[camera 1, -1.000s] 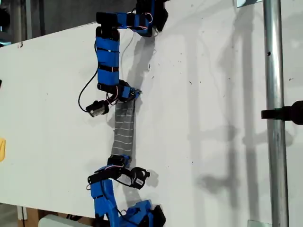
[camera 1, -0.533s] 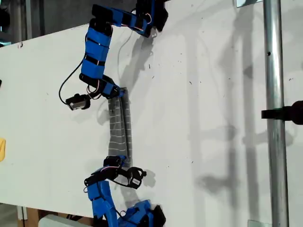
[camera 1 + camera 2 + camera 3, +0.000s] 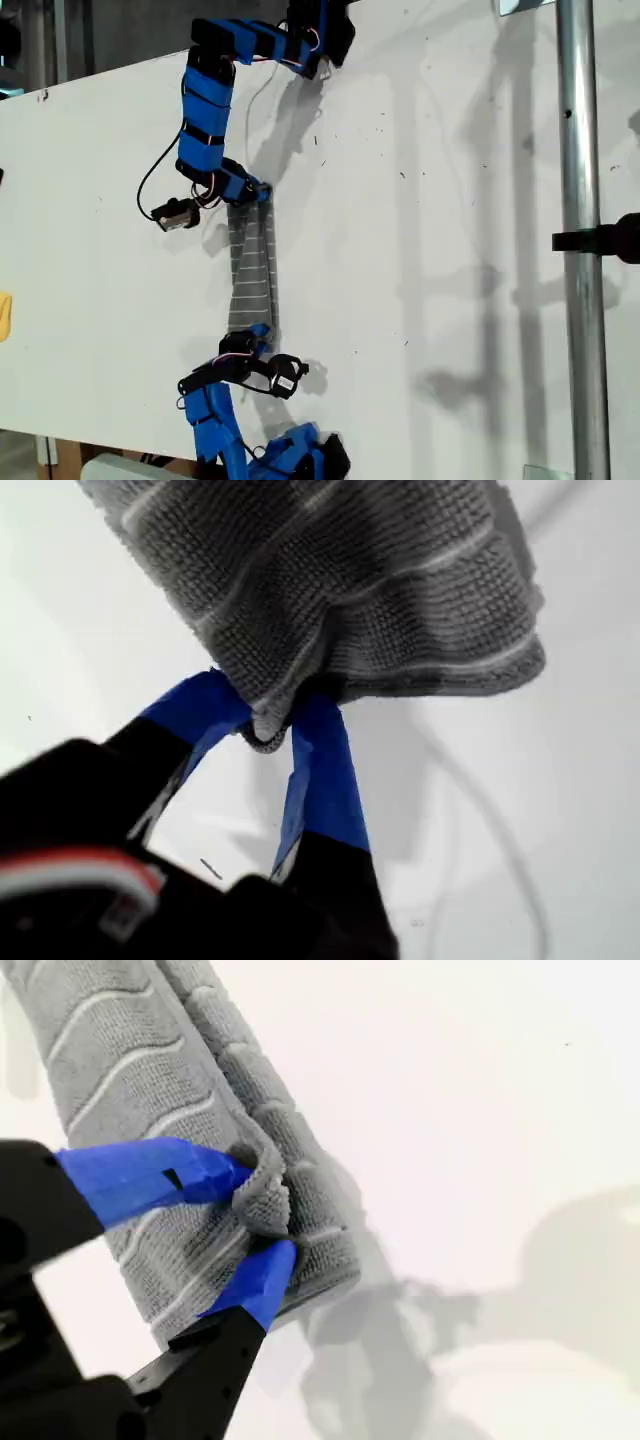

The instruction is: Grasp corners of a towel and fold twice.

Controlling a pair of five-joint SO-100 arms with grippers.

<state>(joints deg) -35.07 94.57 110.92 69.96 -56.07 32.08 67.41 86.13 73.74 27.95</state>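
Tabletop (image 3: 100, 200), white and flat, fills the exterior view from its left edge across to the metal pole.

Exterior view, left to right:
- Upper arm (image 3: 205, 120), blue, reaches down from the view's top edge. Its tip meets the upper end of the towel (image 3: 252, 270).
- Lower arm (image 3: 215, 415), blue, rises from the view's bottom edge. Its tip meets the lower end of the towel.
- The towel is grey with thin white stripes. It is drawn into a narrow band running between the two arm tips, left of the view's centre.
- The metal pole (image 3: 578, 200) stands upright near the view's right edge, well apart from the towel, with a black clamp (image 3: 610, 238) on it.

The wrist views do not settle which arm carries which camera.

First wrist view: my first gripper (image 3: 268, 725) pinches a gathered tip of the towel (image 3: 340, 590) between its two blue fingertips (image 3: 318, 750). The cloth flares wide beyond the pinch.

Second wrist view: my second gripper (image 3: 262, 1210) is closed on a bunched end of the towel (image 3: 130, 1070), one blue fingertip (image 3: 170, 1175) on each side of the fold. The cloth runs away from the jaws as a folded strip lying on the tabletop (image 3: 480, 1080).
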